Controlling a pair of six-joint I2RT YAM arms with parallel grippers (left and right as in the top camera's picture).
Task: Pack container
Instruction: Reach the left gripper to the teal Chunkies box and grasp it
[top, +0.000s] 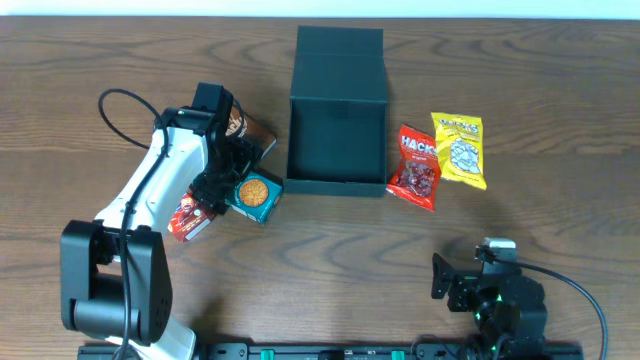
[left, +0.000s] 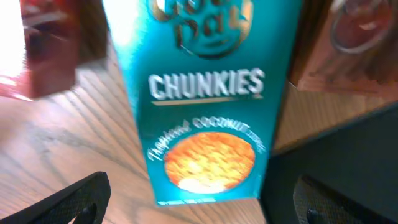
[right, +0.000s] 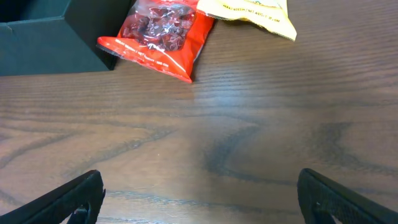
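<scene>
The left gripper (left: 200, 202) hangs with jaws spread wide on either side of the Chunkies cookie box's (left: 205, 106) near end, not clamping it, so picking up this box looks like the step in hand. Next it must close on the box and carry it toward 2 o'clock in the overhead view, into the open dark green container (top: 337, 110). The right gripper (right: 199, 199) is parked agape and empty, with a red Hacks bag (right: 158, 34) at its 11 o'clock.

I think I am working in a robot lab or test room: a white arm (top: 150, 195) and a black arm (top: 500, 305) stand on a black rail (top: 330, 352) at the edge of a wood-grain table (top: 560, 90), a loose cable (top: 108, 105) loops from the white arm, and snack packs (top: 417, 168) lie beside a dark box (top: 337, 100).
</scene>
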